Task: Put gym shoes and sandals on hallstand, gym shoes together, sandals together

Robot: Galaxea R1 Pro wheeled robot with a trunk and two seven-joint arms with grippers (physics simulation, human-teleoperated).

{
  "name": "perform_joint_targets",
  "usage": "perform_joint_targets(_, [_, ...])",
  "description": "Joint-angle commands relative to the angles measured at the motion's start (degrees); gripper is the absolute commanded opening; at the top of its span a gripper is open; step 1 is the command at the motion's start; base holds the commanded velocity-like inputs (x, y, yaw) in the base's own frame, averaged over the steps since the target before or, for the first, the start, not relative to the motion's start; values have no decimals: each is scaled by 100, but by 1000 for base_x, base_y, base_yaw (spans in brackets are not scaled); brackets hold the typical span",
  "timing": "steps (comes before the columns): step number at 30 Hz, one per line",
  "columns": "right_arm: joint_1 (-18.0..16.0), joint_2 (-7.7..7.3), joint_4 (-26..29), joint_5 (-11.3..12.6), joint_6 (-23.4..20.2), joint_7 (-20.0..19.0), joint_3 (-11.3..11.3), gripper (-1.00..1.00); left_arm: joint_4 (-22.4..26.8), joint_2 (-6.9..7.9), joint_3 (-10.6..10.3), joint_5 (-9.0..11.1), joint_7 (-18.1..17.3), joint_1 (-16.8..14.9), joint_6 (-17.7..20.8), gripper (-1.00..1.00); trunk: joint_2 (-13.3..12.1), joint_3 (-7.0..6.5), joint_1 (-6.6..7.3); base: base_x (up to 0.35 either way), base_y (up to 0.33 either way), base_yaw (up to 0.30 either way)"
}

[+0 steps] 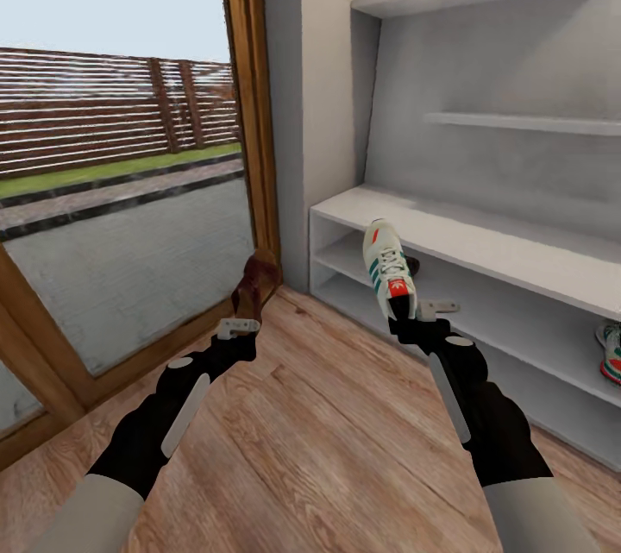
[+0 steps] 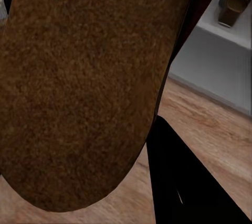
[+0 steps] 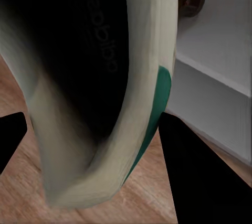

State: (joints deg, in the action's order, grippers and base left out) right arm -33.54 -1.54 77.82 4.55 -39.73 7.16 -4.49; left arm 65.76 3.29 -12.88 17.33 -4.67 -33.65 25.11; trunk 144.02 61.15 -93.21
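Brown leather sandal (image 1: 253,284) clamped in left tool (image 1: 239,328), striped white sneaker (image 1: 389,269) in right tool (image 1: 429,310).

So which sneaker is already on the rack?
The one at the far right, sitting on a shelf of the rack; the other is held by the right tool.

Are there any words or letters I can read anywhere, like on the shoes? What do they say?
"adidas": dark letters on the insole inside the gym shoe that the right gripper holds, seen in the right wrist view, a bit blurred.
The red patch on the shoe's tongue in the head view is too small to read.
The sandal in the left gripper has no words.
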Motion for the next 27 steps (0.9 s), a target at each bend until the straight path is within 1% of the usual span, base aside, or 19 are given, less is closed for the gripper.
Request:
perform_joint_targets(1, [-5, -5, 5, 54, -26, 66, -17, -100, 7, 5, -4, 7, -16, -1, 29, -100, 2, 3, 0, 116, 252, -259])
perform_joint_targets(5, [-8, -5, 5, 54, -26, 66, -17, -100, 7, 1, -4, 7, -16, -1, 29, -100, 2, -6, 0, 41, 80, -259])
perform_joint_targets(19, [-4, 0, -3, 56, -27, 66, -18, -100, 7, 4, -4, 7, -16, -1, 29, -100, 2, -37, 0, 3, 8, -259])
perform_joint_targets(22, [-8, 1, -3, 58, -26, 66, -21, -100, 7, 5, -4, 7, -16, -1, 29, -100, 2, -44, 0, 51, 161, -259])
perform_joint_targets(27, [-5, 0, -3, 59, -26, 66, -18, -100, 7, 3, -4, 7, -16, -1, 29, -100, 2, -55, 0, 77, 259, -259])
